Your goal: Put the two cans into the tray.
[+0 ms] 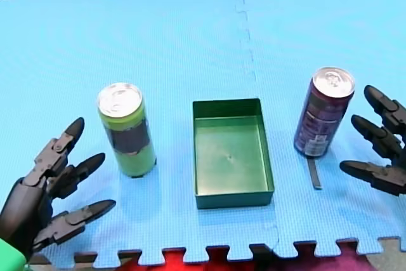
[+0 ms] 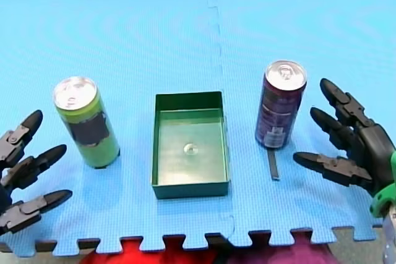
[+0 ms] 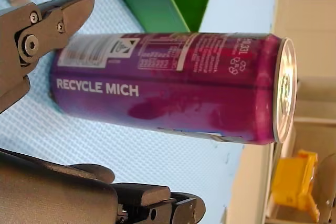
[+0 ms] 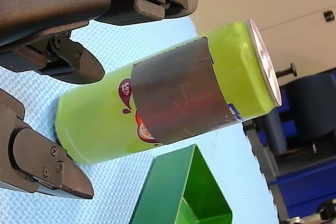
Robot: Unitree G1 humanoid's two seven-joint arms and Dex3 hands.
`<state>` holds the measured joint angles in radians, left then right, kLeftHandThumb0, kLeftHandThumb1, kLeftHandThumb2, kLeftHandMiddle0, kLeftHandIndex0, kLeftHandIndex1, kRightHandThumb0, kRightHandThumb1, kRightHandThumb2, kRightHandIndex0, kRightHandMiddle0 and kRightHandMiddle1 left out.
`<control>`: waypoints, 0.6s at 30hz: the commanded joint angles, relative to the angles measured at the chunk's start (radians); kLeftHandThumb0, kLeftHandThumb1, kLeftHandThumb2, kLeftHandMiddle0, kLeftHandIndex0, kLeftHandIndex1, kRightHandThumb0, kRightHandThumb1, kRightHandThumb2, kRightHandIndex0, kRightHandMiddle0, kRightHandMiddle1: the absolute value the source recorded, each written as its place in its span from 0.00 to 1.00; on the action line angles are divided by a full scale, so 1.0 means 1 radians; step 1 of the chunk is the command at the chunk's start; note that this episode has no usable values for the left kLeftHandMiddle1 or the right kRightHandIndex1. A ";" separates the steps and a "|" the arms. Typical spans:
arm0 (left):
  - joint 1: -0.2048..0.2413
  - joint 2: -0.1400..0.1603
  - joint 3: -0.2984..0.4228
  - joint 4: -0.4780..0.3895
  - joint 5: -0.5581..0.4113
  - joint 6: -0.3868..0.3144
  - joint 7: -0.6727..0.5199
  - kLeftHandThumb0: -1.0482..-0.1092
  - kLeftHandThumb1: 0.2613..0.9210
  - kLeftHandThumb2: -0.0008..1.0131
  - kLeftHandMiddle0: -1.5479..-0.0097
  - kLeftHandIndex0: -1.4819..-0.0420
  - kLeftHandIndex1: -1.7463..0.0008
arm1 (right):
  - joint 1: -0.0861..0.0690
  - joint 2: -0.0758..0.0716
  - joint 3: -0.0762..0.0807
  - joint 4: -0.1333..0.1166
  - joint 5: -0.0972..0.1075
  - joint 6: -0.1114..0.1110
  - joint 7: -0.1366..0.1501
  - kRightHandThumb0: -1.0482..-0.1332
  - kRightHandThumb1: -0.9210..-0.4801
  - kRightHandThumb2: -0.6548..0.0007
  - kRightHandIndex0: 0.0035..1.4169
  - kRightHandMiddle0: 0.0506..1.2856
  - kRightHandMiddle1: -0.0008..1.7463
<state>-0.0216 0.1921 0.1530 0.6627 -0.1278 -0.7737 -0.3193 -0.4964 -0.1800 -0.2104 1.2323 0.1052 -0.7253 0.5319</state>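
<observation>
- Cans, first head view: tall green aluminium can with a dark grey label (image 1: 127, 132) stands upright at left-centre of the frame. Tall purple aluminium can (image 1: 323, 115) stands upright at right-centre. Both are on the blue foam mat (image 1: 190, 42), neither in the tray.
- Shallow green rectangular plastic tray (image 1: 228, 150) sits mid-frame between them, nothing in it, apart from both cans.
- Left hand (image 1: 54, 182) is at lower left near the green can, not touching it, holding nothing. Right hand (image 1: 380, 147) is at the right edge just beside the purple can, also holding nothing.
- Second head view: same layout, with a visible gap between each hand and its can. A short grey strip (image 2: 273, 166) lies on the mat at the purple can's base.
- First wrist view: the right hand's fingers (image 3: 58, 17) flank the purple can, no contact that I can see. The tray corner is behind it.
- Second wrist view: the left hand's fingers (image 4: 73, 64) bracket the green can, clear of it.
- Step, my read: pre-grasp on both cans, nothing placed yet.
- Next: advance each hand until the can body sits between the fingers and close at mid-height. Then lift clear of the tray wall, move inward and set down upright.
- Tall cans likely tip easily, so approach square and don't nudge the top.
</observation>
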 commanded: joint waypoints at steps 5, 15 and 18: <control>0.002 0.003 0.002 0.001 0.002 -0.001 0.007 0.00 0.75 0.01 0.67 0.89 1.00 | -0.015 -0.012 0.010 0.003 -0.016 0.008 -0.019 0.07 0.61 1.00 0.15 0.07 0.00; -0.008 0.006 0.005 0.029 -0.002 -0.010 0.002 0.00 0.77 0.01 0.67 0.88 0.99 | -0.037 -0.010 0.018 0.006 -0.025 0.022 -0.034 0.14 0.66 1.00 0.14 0.07 0.00; -0.010 0.006 0.007 0.036 -0.003 -0.014 0.000 0.00 0.77 0.01 0.66 0.88 0.99 | -0.043 -0.010 0.019 0.008 -0.026 0.026 -0.034 0.15 0.67 1.00 0.14 0.07 0.00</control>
<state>-0.0284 0.1931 0.1568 0.6940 -0.1260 -0.7816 -0.3186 -0.5304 -0.1872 -0.1901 1.2397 0.0788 -0.7029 0.5004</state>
